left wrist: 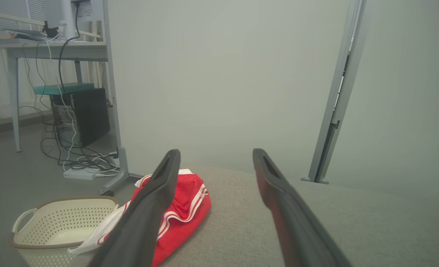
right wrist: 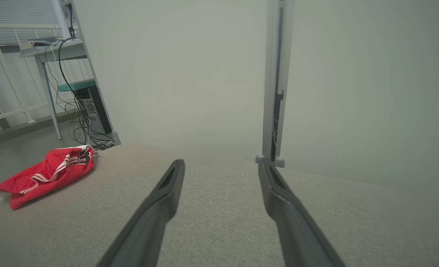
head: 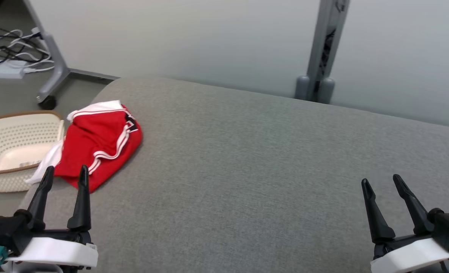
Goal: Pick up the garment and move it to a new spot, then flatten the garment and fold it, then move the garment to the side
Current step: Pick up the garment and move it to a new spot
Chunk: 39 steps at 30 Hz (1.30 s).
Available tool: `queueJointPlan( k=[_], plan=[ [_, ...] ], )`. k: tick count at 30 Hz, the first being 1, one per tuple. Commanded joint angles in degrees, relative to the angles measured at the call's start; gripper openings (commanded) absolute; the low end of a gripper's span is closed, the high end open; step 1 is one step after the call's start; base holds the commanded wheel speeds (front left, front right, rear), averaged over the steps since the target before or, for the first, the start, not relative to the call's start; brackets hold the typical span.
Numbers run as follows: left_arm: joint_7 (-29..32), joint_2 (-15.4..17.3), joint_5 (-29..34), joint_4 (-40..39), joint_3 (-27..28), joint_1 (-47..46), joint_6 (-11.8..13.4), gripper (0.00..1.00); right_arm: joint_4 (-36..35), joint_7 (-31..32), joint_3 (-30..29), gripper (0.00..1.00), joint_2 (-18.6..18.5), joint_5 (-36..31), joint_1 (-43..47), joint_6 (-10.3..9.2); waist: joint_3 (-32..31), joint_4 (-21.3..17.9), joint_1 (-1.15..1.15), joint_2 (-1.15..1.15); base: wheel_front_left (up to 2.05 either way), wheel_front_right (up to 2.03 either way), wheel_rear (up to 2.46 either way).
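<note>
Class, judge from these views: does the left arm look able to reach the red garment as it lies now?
Probably yes. The left gripper stands open, fingertips near the red garment on the grey surface, with nothing between them.

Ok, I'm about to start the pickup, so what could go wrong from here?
The garment is bunched at the left edge of the cushion, a white part hanging toward the basket: a nudge may tip it off. The open left gripper may pinch several layers. The right gripper is far away, a long reach.
</note>
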Motion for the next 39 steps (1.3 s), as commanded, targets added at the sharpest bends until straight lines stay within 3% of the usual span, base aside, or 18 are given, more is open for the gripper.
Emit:
queueJointPlan(
  k=[1, 8, 27, 34, 39],
  plan=[
    [-0.2, 0.3, -0.4, 0.2, 0.7, -0.6, 0.2, 1.0, 0.1, -0.2, 0.0, 1.0, -0.2, 0.4, -0.4, 0.01, 0.0, 5.1, 0.0, 0.0, 0.0, 0.0, 0.0],
    [-0.5, 1.2, -1.1, 0.4, 2.2, 0.3, -0.5, 1.0, 1.2, -0.7, 0.7, 1.0, -0.2, 1.0, -0.7, 0.01, 0.1, 8.4, 0.0, 0.0, 0.0, 0.0, 0.0],
    [-0.6, 1.9, -0.4, 1.7, 2.6, -1.2, -1.4, 1.0, 2.8, -1.6, 1.2, 1.0, -0.2, 1.8, -1.4, 0.01, 0.6, 8.0, 0.0, 0.0, 0.0, 0.0, 0.0],
    [-0.3, 4.1, 1.6, 2.4, 2.7, -9.4, -2.4, 1.0, 2.0, -0.6, 1.8, 1.0, -0.2, 0.9, -2.7, 0.01, 2.6, 6.1, 0.0, 0.0, 0.0, 0.0, 0.0],
    [2.3, 6.6, 2.0, 8.6, 2.3, -20.0, -5.3, 1.0, 1.4, 0.3, 3.2, 1.0, -0.3, 0.2, -4.5, 0.01, 5.5, 1.6, 0.0, 0.0, 0.0, 0.0, 0.0]
  ],
)
